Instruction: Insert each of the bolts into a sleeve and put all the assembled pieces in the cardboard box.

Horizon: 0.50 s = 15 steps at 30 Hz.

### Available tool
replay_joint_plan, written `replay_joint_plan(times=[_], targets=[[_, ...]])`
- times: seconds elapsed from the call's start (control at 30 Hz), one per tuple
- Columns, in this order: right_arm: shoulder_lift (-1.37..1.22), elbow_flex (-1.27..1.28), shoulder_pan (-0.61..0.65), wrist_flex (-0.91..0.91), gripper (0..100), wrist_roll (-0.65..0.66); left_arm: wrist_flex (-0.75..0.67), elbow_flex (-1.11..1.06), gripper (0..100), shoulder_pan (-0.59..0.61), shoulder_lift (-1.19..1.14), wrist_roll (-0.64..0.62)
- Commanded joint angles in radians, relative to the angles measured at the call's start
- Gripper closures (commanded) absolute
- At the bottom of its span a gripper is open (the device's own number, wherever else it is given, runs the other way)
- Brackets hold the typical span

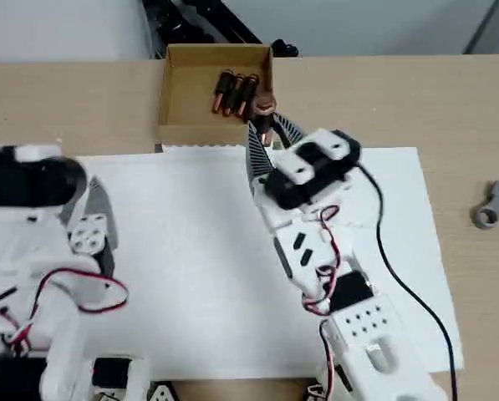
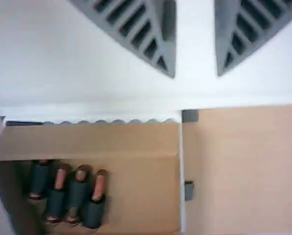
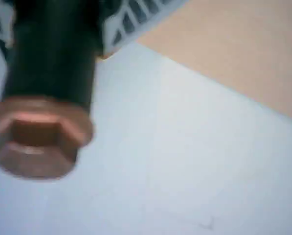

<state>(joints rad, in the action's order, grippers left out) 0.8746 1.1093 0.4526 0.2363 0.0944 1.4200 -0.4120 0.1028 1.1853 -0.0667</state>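
1. Where the white sheet [image 1: 190, 267] meets the cardboard box [image 1: 172, 92], the right gripper [image 1: 267, 125] is seen pinching a black sleeve [image 3: 53, 54]. A copper-coloured bolt [image 3: 38, 137] is seated in it, and the hexagonal head of the bolt is exposed at the sleeve's end.
2. The held piece is located at the box's corner nearest the right arm, close to the rim. Whether it is over the inside or the outside of the box cannot be told.
3. Four assembled pieces [image 2: 77, 193] are laid side by side on the floor of the box. Copper ends are seen projecting from at least three of the dark sleeves.
4. The left gripper [image 2: 195, 73] is held over the white sheet, short of the box. Its ribbed grey fingers [image 2: 136, 29] are spread, and nothing is held between them.
5. The sheet is laid on a wooden table [image 1: 466, 100], with its far edge against the box.
6. A small grey part [image 1: 493, 205] is seen on the bare table, off the sheet on the right arm's side.
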Motion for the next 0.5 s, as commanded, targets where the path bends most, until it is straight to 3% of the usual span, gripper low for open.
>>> replay_joint_plan(times=[0.0, 0.37, 0.47], targets=[[-0.097, -0.072, -0.005, 0.15, 99.7, 0.104, 0.035, 0.038, 96, 0.04, 0.026, 0.006], [-0.575, -0.354, -0.065, 0.39, 99.7, 0.115, 0.146, 0.038, 96, 0.063, 0.1, 0.006], [-0.722, -0.476, -0.093, 0.398, 99.7, 0.032, 0.164, 0.038, 96, 0.063, 0.104, 0.006]])
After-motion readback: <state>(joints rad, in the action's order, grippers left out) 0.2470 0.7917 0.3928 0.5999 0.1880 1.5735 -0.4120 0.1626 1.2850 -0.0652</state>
